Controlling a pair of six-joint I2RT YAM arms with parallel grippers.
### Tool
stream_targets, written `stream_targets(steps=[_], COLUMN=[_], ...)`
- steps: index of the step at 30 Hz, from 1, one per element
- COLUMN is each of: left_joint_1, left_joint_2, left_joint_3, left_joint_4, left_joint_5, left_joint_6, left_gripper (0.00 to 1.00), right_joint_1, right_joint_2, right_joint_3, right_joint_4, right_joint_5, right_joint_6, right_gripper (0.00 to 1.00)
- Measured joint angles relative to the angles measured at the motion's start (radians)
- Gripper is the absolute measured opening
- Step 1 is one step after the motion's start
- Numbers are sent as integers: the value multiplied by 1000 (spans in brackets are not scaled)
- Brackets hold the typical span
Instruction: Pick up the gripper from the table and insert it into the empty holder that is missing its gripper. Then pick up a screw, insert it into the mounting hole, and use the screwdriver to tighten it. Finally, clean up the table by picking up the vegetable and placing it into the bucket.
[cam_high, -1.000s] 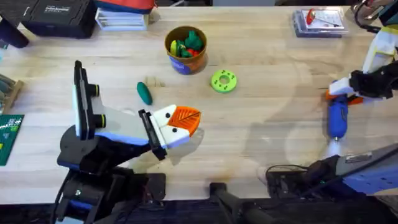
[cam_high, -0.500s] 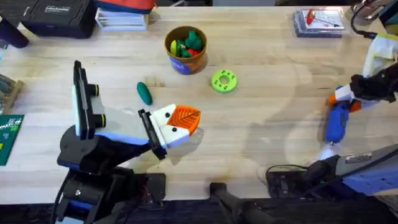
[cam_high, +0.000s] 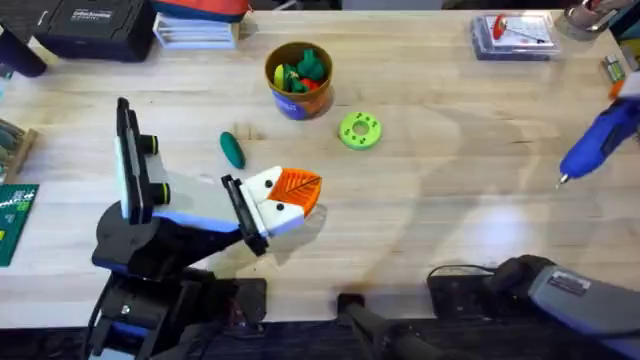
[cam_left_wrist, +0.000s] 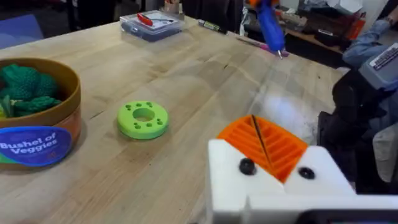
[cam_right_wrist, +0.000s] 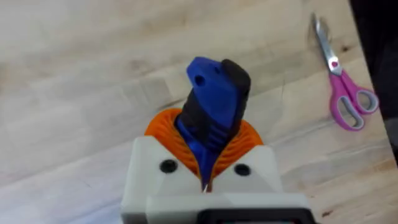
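— Screwdriver status? Where is it?

— I see the blue pen-shaped electric screwdriver (cam_high: 598, 140) lifted off the wooden table (cam_high: 450, 200) at the far right edge, tilted, thin metal tip pointing down. My right gripper (cam_right_wrist: 205, 177) clamps it between its orange ribbed pads.

— And your left?

— My left gripper (cam_high: 300, 195) has its pads pressed together, holding nothing, near the table's middle. The small dark green toy vegetable (cam_high: 232, 149) lies just beyond it, near the orange-brown round bucket (cam_high: 298, 80), with a lime-green holed disc (cam_high: 360, 131) beside.
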Motion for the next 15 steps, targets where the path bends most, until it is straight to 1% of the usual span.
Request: stream_targets(steps=[6,9,12,15], left_joint_1=[0,0,0,0], left_joint_2=[0,0,0,0], left_joint_3=[0,0,0,0], left_joint_4=[0,0,0,0], left_joint_5=[0,0,0,0], left_joint_6=[0,0,0,0], left_gripper=[5,5,5,5], right_joint_1=[0,0,0,0], right_joint_2=[-125,-188,-276,-392], right_joint_3=[-2,-24,-77,-164], right_joint_4=[6,22,53,115], right_joint_5=[-56,-91,-117,-169], right_joint_6=[81,103,131,156], right_gripper=[27,27,27,27])
